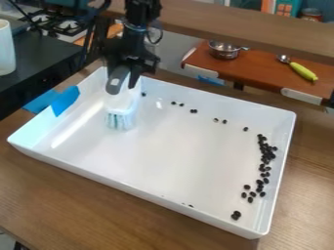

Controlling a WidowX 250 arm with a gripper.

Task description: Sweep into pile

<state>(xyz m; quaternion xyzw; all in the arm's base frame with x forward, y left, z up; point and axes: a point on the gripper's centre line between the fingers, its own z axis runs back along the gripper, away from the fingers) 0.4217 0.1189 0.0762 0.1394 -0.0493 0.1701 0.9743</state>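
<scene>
One white brush (122, 101) in gripper (124, 75), bristles below, pointing down.

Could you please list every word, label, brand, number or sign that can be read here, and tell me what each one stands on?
There is no text that I can read.
Pale mark on the grey handle of the brush: too small to make out.
Jar at the top right: any label is too small to read.
Tray and blue tape: no writing visible.
</scene>
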